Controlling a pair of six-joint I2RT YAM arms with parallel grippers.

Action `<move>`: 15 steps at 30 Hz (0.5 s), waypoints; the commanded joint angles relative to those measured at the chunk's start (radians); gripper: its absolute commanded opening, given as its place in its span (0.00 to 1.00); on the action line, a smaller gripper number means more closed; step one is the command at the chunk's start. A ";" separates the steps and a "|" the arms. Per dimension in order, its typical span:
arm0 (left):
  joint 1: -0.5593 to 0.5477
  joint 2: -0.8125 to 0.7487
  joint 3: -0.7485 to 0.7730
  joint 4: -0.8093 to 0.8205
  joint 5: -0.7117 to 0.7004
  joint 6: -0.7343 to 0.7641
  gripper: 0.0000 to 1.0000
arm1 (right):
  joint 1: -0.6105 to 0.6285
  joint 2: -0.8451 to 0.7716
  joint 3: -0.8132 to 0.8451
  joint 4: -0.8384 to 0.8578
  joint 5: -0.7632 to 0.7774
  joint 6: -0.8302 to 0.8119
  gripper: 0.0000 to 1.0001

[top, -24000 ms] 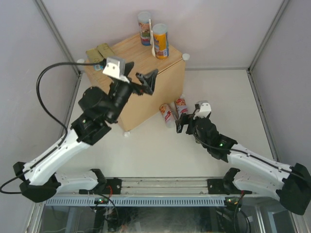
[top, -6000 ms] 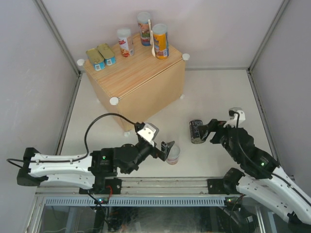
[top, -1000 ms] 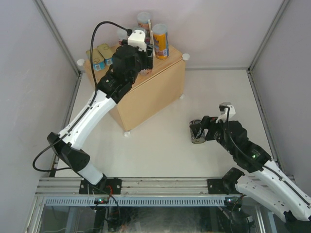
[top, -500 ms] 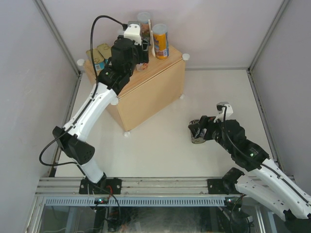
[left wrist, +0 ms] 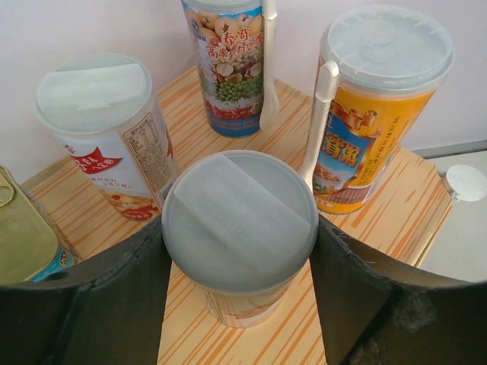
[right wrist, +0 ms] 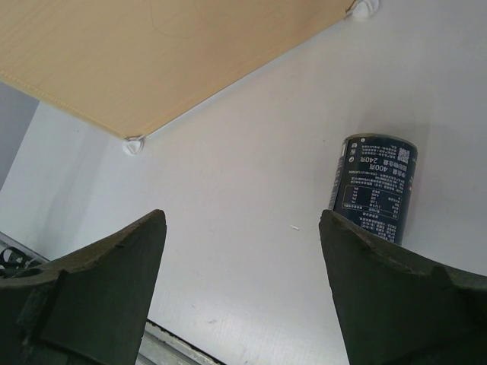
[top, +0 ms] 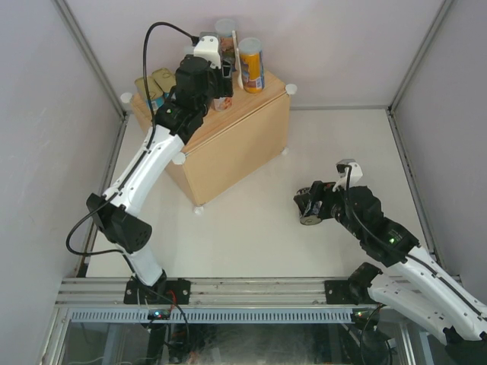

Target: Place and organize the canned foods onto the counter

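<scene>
My left gripper (left wrist: 237, 226) is shut on a grey-lidded can (left wrist: 240, 220) that stands upright on the counter (left wrist: 380, 220). From above, the left gripper (top: 221, 90) hovers over the counter's (top: 236, 144) top, with the can (top: 221, 104) just showing below it. Around it stand a red-white can (left wrist: 106, 129), a blue can (left wrist: 228, 61) and an orange can (left wrist: 373, 114). A flat gold-topped tin (left wrist: 23, 243) lies at the left. A dark can (right wrist: 373, 186) lies on its side on the floor beside my open right gripper (right wrist: 242, 217), by its right finger. Nothing is between the jaws.
Two flat tins (top: 152, 82) lie at the counter's left rear corner. White knobs (top: 291, 88) mark its corners. The dark can (top: 310, 205) is on, and the right gripper (top: 321, 199) above, the white floor to the counter's right. Grey walls enclose the cell.
The left gripper has moved from the floor to the counter with the grey-lidded can. The right gripper has crept slightly toward the dark can.
</scene>
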 commanded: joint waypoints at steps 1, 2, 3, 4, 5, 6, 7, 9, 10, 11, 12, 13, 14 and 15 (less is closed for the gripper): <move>0.008 -0.020 0.099 0.097 -0.005 -0.025 0.14 | 0.004 0.002 0.026 0.054 -0.002 -0.016 0.81; 0.008 -0.020 0.093 0.098 -0.006 -0.026 0.19 | 0.004 0.004 0.026 0.054 -0.002 -0.014 0.81; 0.008 -0.021 0.090 0.098 -0.009 -0.025 0.21 | 0.004 0.004 0.026 0.054 -0.002 -0.016 0.81; 0.008 -0.023 0.085 0.097 -0.013 -0.027 0.24 | 0.004 0.004 0.027 0.055 -0.003 -0.015 0.81; 0.009 -0.025 0.079 0.096 -0.017 -0.028 0.30 | 0.004 0.004 0.026 0.056 -0.004 -0.016 0.81; 0.009 -0.026 0.074 0.097 -0.020 -0.029 0.37 | 0.004 0.005 0.026 0.056 -0.004 -0.016 0.81; 0.008 -0.029 0.069 0.097 -0.024 -0.031 0.45 | 0.004 0.006 0.027 0.056 -0.004 -0.015 0.81; 0.008 -0.036 0.054 0.102 -0.027 -0.035 0.60 | 0.004 0.007 0.026 0.058 -0.002 -0.016 0.81; 0.008 -0.039 0.048 0.105 -0.029 -0.036 0.65 | 0.004 0.008 0.026 0.058 -0.002 -0.016 0.81; 0.008 -0.043 0.042 0.107 -0.029 -0.038 0.70 | 0.004 0.009 0.026 0.059 -0.003 -0.015 0.81; 0.008 -0.047 0.038 0.108 -0.030 -0.040 0.73 | 0.004 0.010 0.026 0.058 -0.002 -0.014 0.81; 0.008 -0.050 0.033 0.109 -0.032 -0.040 0.77 | 0.004 0.012 0.026 0.058 -0.002 -0.012 0.81; 0.008 -0.053 0.029 0.110 -0.034 -0.040 0.79 | 0.004 0.011 0.027 0.057 -0.002 -0.011 0.81; 0.008 -0.056 0.028 0.110 -0.035 -0.040 0.81 | 0.004 0.013 0.026 0.057 -0.001 -0.011 0.81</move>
